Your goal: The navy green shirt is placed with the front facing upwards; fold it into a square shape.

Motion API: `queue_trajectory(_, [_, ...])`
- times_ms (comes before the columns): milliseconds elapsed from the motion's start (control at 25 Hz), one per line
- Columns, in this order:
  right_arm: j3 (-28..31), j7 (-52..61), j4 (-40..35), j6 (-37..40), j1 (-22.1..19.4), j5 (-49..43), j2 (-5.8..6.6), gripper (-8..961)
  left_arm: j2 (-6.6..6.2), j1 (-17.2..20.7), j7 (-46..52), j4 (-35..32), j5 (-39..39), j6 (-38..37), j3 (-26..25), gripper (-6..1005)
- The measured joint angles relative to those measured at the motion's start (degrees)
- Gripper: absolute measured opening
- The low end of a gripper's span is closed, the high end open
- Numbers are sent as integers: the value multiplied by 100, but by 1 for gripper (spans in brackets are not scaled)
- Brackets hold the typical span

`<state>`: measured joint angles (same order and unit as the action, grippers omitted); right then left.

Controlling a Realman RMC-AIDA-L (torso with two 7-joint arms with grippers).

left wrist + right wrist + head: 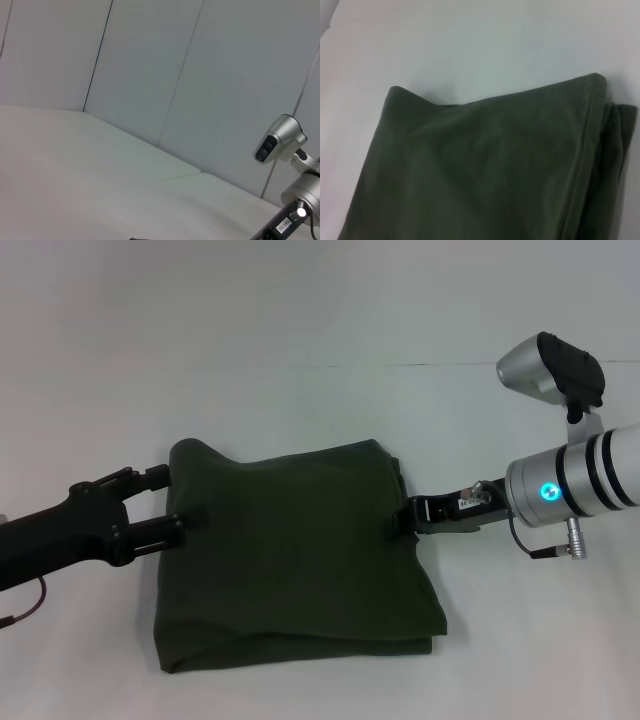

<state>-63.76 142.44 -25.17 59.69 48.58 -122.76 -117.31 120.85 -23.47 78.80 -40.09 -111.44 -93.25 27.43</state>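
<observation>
The shirt [295, 555] is lying folded into a rough square mid-table [300, 340]. The left gripper [172, 508] is sitting at its left edge, jaws spread. The right gripper [408, 518] is touching the right edge; I cannot tell its jaw state.

A plain white, matte worktop [300, 320] fills the scene under even, soft light. Behind it stand pale grey wall panels [150, 65] divided by thin dark vertical seams, possibly a fabric backdrop.
</observation>
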Motion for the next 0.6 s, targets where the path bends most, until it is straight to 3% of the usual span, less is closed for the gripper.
queue_trajectory(160, [25,-30,4,-132,-25,14,-11,138,0,3,-5,6,0,0,-1,886])
queue_trajectory(600, [195,-257,-47,-701,-30,56,-37,96,0,-32,-13,19,0,0,-1,885])
